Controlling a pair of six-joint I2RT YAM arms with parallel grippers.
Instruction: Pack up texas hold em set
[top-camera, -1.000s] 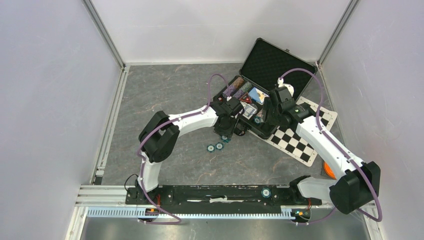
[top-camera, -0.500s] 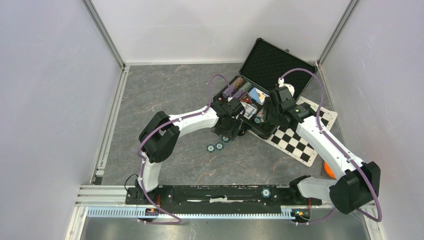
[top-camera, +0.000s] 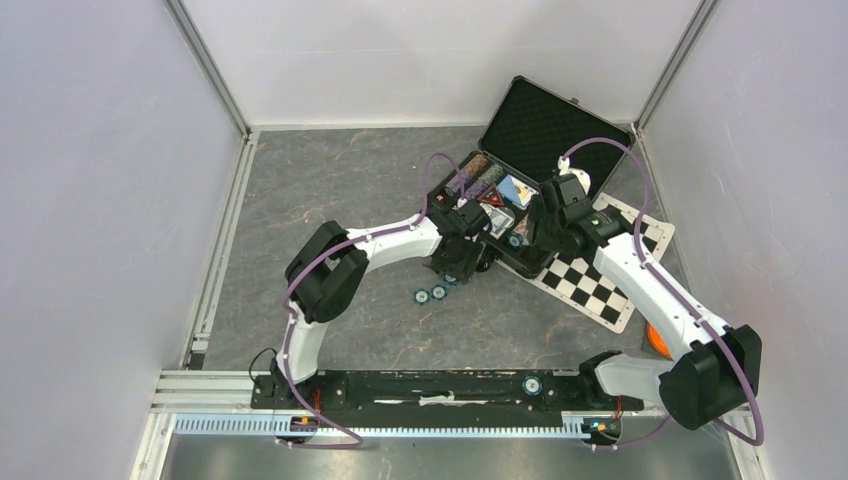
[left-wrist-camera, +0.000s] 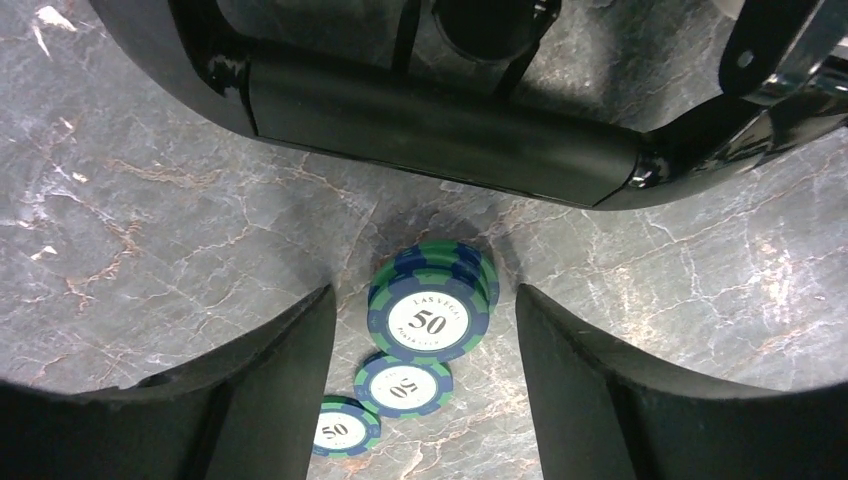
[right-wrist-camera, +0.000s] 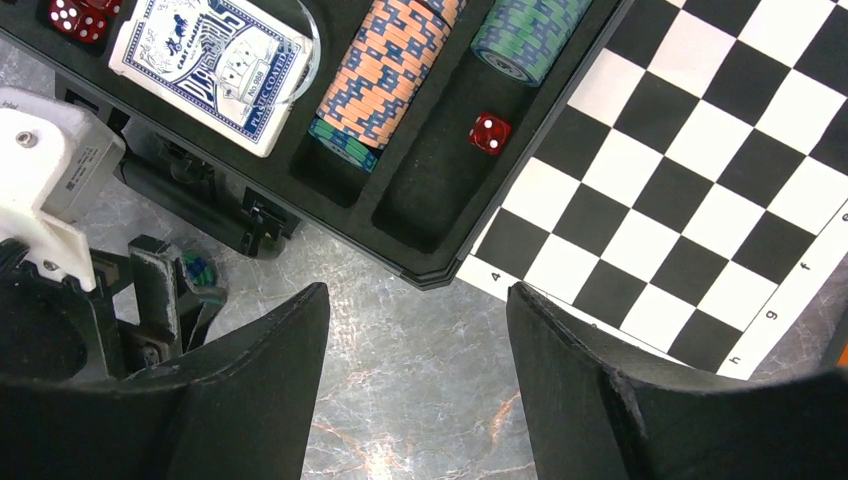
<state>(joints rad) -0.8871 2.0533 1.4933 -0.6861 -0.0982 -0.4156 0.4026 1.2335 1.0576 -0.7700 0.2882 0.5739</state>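
The black case (top-camera: 467, 184) lies open at the back right, its lid (top-camera: 555, 125) raised. In the right wrist view it holds a blue card deck (right-wrist-camera: 210, 60), orange-white chips (right-wrist-camera: 385, 65), teal chips (right-wrist-camera: 525, 35) and a red die (right-wrist-camera: 489, 133). A short stack of teal chips (left-wrist-camera: 430, 300) rests on the floor by the case's handle (left-wrist-camera: 440, 130). My left gripper (left-wrist-camera: 423, 310) is open around the stack, with a gap on both sides. Two single teal chips (left-wrist-camera: 403, 385) lie nearer. My right gripper (right-wrist-camera: 415, 340) hangs open over bare floor at the case's front corner.
The checkered mat (top-camera: 600, 280) lies under and right of the case. An orange toy (top-camera: 657, 340) sits at the right edge beside the right arm. Another chip (top-camera: 532, 385) rests on the base rail. Walls close in on three sides.
The left jaws have opened wider around the chip stack and the left arm has shifted slightly right. The right arm has not moved.
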